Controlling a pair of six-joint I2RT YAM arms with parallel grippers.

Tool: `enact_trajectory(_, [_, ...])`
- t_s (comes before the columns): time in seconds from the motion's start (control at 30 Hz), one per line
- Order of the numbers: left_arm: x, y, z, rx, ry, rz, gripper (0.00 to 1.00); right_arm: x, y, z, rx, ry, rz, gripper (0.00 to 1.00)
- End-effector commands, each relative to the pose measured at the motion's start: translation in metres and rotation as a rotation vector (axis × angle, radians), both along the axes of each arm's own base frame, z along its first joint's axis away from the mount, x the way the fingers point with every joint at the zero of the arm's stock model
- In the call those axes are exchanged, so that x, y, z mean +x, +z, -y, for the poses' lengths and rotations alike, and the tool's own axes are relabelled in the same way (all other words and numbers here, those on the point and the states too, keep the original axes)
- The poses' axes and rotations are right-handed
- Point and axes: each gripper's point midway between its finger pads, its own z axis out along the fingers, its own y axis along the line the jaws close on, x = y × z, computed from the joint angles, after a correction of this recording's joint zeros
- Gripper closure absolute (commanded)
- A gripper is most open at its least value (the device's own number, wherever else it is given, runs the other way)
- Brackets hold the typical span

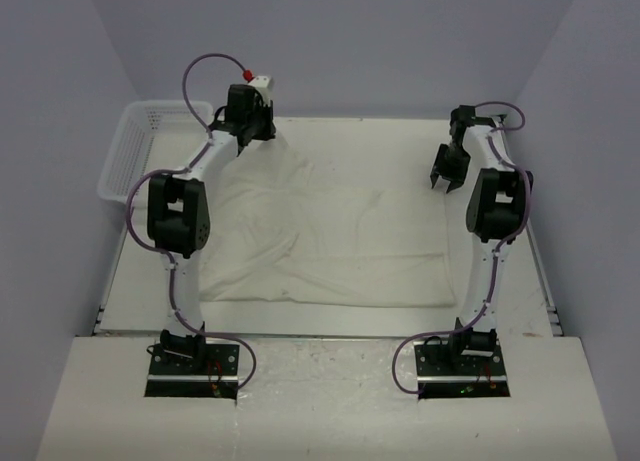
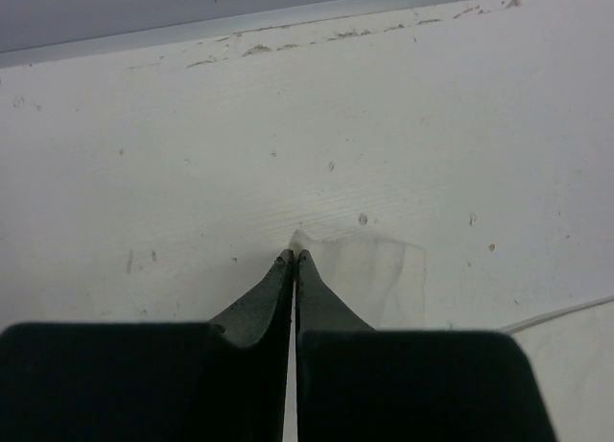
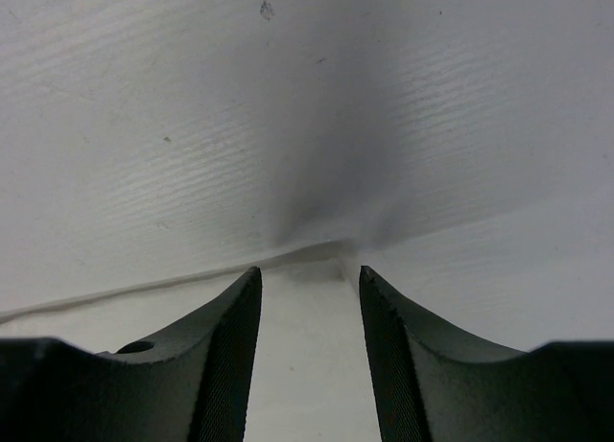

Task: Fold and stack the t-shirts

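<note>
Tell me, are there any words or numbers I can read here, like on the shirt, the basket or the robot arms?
There are none to read.
The t-shirt is plain.
The basket shows no label.
The table has only scuffs and specks.
The arm bases show small red and green spots, too small to tell if they hold any writing.

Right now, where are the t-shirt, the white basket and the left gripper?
t-shirt (image 1: pixel 330 231): overhead view, middle of the spread cloth.
white basket (image 1: pixel 120 161): overhead view, its left mesh wall.
left gripper (image 2: pixel 293 257): left wrist view, between its closed fingertips.
</note>
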Motion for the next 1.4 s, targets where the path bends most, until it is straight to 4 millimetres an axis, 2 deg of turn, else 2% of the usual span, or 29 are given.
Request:
enact_trajectory(0.0, [-0.001, 0.050, 0.009, -0.042, -0.021, 0.109, 1.00, -0.004, 0.007, -0.003, 0.022, 0.019, -0.037, 0.53])
enact_trajectory(0.23, [-0.006, 0.075, 0.012, -0.062, -0.038, 0.151, 1.00, -0.011, 0.003, -0.010, 0.066, 0.022, -0.102, 0.51])
enact_trajectory(0.47, [-0.008, 0.089, 0.013, -0.075, -0.047, 0.183, 1.00, -0.015, -0.007, -0.012, 0.078, 0.016, -0.120, 0.58])
enact_trajectory(0.63, [-0.008, 0.083, 0.016, -0.084, -0.059, 0.172, 1.00, -0.012, -0.008, -0.012, 0.073, -0.003, -0.105, 0.66])
enact_trajectory(0.83, [-0.008, 0.072, 0.018, -0.082, -0.063, 0.152, 1.00, -0.006, -0.005, -0.010, 0.066, -0.035, -0.081, 0.69])
enact_trajectory(0.93, [-0.009, 0.069, 0.019, -0.082, -0.066, 0.147, 1.00, -0.002, -0.003, -0.009, 0.052, -0.049, -0.064, 0.82])
enact_trajectory(0.97, [-0.008, 0.068, 0.018, -0.078, -0.062, 0.147, 1.00, 0.000, -0.002, -0.008, 0.049, -0.049, -0.054, 0.91])
enact_trajectory(1.0, [-0.008, 0.068, 0.017, -0.076, -0.058, 0.146, 1.00, -0.001, -0.002, -0.008, 0.047, -0.050, -0.052, 0.93])
enact_trajectory(1.2, [-0.012, 0.051, 0.011, -0.050, 0.005, 0.112, 1.00, 0.008, 0.012, -0.003, -0.006, -0.049, 0.025, 0.96])
enact_trajectory(1.27, [-0.013, 0.047, 0.002, -0.036, 0.068, 0.103, 1.00, 0.012, 0.022, -0.001, -0.013, -0.035, 0.066, 0.97])
enact_trajectory(1.37, [-0.020, 0.042, -0.013, -0.036, 0.170, 0.080, 1.00, 0.013, 0.026, 0.000, -0.028, -0.021, 0.090, 0.99])
